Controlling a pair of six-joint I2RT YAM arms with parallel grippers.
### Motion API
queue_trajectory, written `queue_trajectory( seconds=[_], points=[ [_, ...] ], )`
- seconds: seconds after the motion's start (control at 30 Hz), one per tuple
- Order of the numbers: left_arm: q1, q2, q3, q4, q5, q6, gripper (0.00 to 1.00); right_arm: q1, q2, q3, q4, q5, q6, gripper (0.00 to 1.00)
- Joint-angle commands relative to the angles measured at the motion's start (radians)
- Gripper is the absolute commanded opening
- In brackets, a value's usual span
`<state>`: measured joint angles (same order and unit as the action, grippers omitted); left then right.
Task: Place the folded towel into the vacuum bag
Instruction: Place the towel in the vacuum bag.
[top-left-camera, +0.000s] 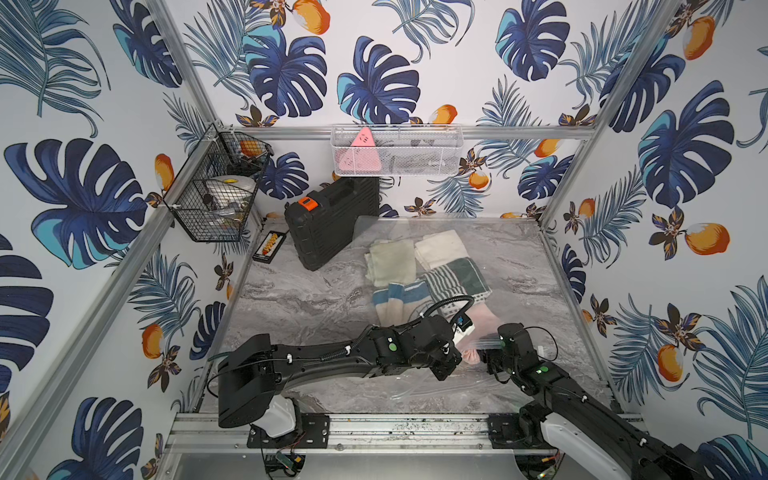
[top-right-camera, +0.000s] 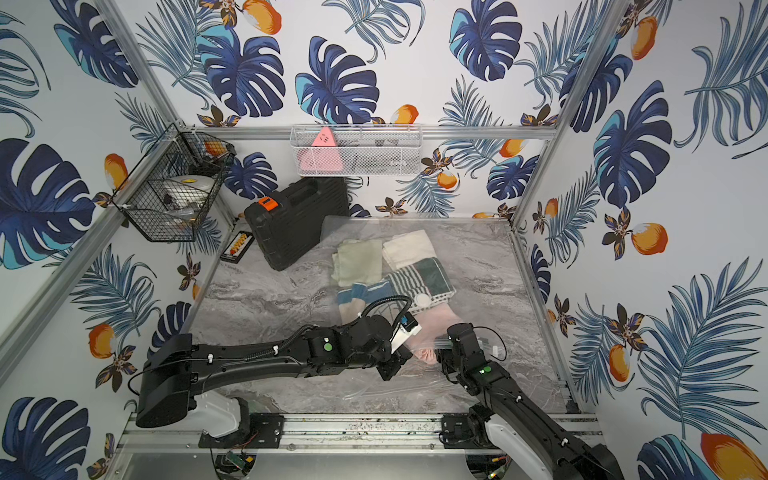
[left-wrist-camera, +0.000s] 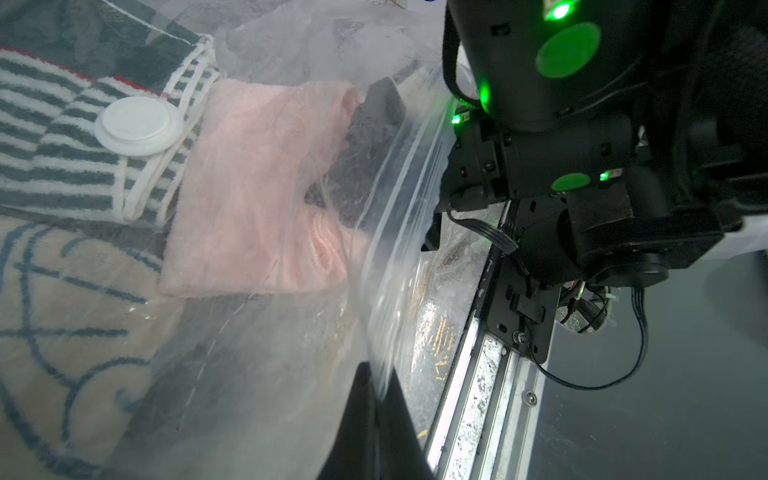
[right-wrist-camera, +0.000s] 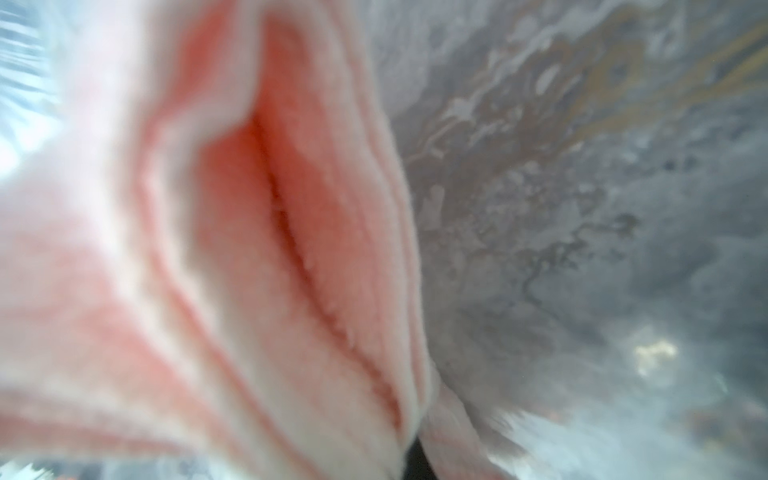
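In a top view: left arm low across the front, left gripper (top-left-camera: 448, 369) pressed together on vacuum bag (top-left-camera: 386, 228) mouth edge; right gripper (top-left-camera: 484, 358) pinching folded towel (top-left-camera: 482, 322), mostly inside bag | left wrist: white valve (left-wrist-camera: 139, 124) over striped towel (left-wrist-camera: 50, 137), just beside folded towel | right wrist: pink folds block most of the view

The grey marbled table (top-left-camera: 291, 299) bears the vacuum bag (top-left-camera: 436, 266) and a black case (top-left-camera: 332, 224).

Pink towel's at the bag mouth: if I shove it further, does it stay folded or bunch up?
Probably bunches: the pink towel already puckers into soft folds at one edge, so it looks floppy. It likely slides easily, since the vacuum bag over it is glossy film.
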<state>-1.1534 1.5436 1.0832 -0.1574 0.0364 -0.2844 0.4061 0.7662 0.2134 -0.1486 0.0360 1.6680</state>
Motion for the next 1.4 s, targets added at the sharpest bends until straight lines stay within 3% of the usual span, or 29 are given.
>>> queue_trajectory(
  seconds=[0.0,0.2,0.4,0.5,0.6,0.7,0.83,0.9,1.1,1.23,1.37],
  points=[
    [0.000,0.004,0.010,-0.015,-0.020,0.013,0.00,-0.001,-0.081,0.000,-0.156,0.079,0.053,0.00],
    [-0.002,0.011,0.020,-0.009,0.013,0.009,0.00,-0.003,-0.168,-0.034,-0.233,0.182,0.126,0.00],
    [-0.003,-0.003,0.023,-0.027,0.017,0.019,0.00,0.000,0.039,-0.037,-0.044,0.148,0.133,0.00],
    [-0.002,-0.003,0.020,-0.025,0.111,0.012,0.00,0.000,0.108,-0.021,0.006,0.164,0.131,0.00],
    [0.051,-0.045,-0.028,0.034,0.206,-0.084,0.29,-0.001,0.120,0.017,-0.021,0.167,0.103,0.05],
    [0.176,-0.109,-0.109,0.147,0.280,-0.213,0.36,0.000,0.092,0.018,-0.057,0.164,0.097,0.11],
    [0.234,-0.079,-0.074,0.124,0.230,-0.197,0.33,-0.001,0.043,-0.006,-0.105,0.149,0.102,0.22],
    [0.237,-0.011,-0.060,0.141,0.200,-0.200,0.29,-0.001,0.033,-0.011,-0.115,0.149,0.106,0.22],
    [0.261,0.220,-0.079,0.299,0.103,-0.309,0.20,-0.001,0.023,-0.006,-0.122,0.146,0.108,0.14],
    [0.275,0.282,-0.094,0.289,-0.008,-0.351,0.18,-0.001,-0.008,-0.024,-0.146,0.144,0.123,0.11],
    [0.316,0.310,-0.168,0.304,-0.044,-0.416,0.16,-0.003,-0.078,-0.054,-0.193,0.163,0.159,0.11]
  ],
)
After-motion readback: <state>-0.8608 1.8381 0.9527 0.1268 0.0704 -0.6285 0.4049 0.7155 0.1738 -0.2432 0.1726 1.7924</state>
